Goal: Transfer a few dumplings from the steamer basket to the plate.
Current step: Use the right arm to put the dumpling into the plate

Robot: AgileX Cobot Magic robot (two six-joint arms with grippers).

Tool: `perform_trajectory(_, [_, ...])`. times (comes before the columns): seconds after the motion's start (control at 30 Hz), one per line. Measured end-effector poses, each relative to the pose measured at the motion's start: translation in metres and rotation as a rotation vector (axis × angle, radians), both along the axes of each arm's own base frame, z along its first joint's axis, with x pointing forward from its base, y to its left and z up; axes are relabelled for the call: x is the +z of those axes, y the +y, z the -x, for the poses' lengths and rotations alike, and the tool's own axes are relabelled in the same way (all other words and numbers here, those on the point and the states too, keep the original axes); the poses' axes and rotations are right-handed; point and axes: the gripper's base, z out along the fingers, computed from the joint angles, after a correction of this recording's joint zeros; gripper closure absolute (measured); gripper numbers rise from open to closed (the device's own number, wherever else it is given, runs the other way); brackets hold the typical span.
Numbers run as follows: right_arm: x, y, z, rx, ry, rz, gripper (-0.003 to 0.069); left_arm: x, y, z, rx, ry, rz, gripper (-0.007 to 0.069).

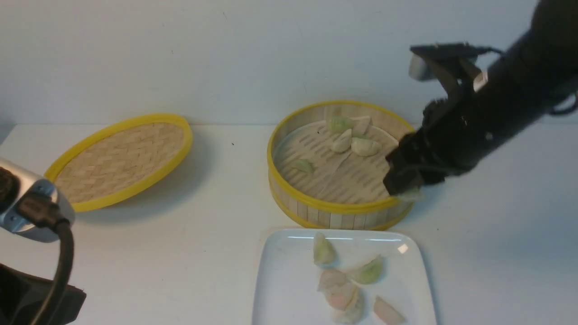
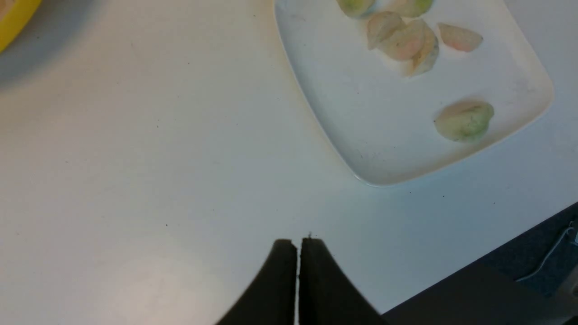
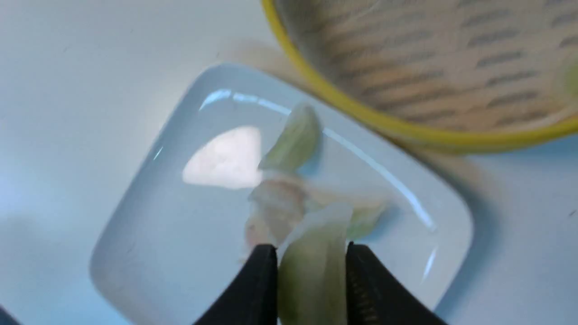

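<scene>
Your plate (image 1: 284, 289): seven dumplings; steamer basket (image 1: 329, 220): several left; right end effector (image 3: 311, 271): pinching one green dumpling (image 3: 314, 275), undelivered; left end effector (image 2: 298, 253): pressed together

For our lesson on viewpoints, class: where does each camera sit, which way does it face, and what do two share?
Front: between the arms, facing forward over steamer basket and plate; both arms show.
Left wrist: on that arm, facing the plate; shut left gripper shows.
Right wrist: on that arm, facing plate and basket; right gripper shows, gripping a dumpling.
Shared by both wrists: the plate.
</scene>
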Motion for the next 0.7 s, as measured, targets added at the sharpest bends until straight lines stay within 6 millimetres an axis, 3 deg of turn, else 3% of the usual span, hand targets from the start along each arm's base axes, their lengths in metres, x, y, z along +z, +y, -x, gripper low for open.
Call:
perform_trajectory(0.1, [-0.033, -0.005, 0.030, 0.004, 0.065, -0.040, 0.0484, 0.001, -0.001, -0.001, 0.000, -0.010, 0.008, 0.0631])
perform_trajectory(0.23, [-0.070, 0.001, 0.051, 0.062, 0.108, -0.035, 0.0484, 0.003, -0.003, -0.003, 0.000, -0.044, 0.035, 0.0631])
perform_trajectory(0.3, [-0.078, 0.005, 0.053, 0.089, 0.100, -0.019, 0.0484, 0.004, -0.003, -0.004, -0.001, -0.056, 0.045, 0.0631])
perform_trajectory(0.5, [-0.097, 0.006, 0.031, 0.028, 0.027, 0.036, 0.0484, 0.005, -0.004, -0.004, -0.002, -0.059, 0.055, 0.0631])
perform_trajectory(0.7, [-0.121, 0.000, 0.012, -0.061, 0.106, 0.066, 0.0484, 0.003, -0.005, 0.000, -0.013, -0.011, 0.063, 0.0631])
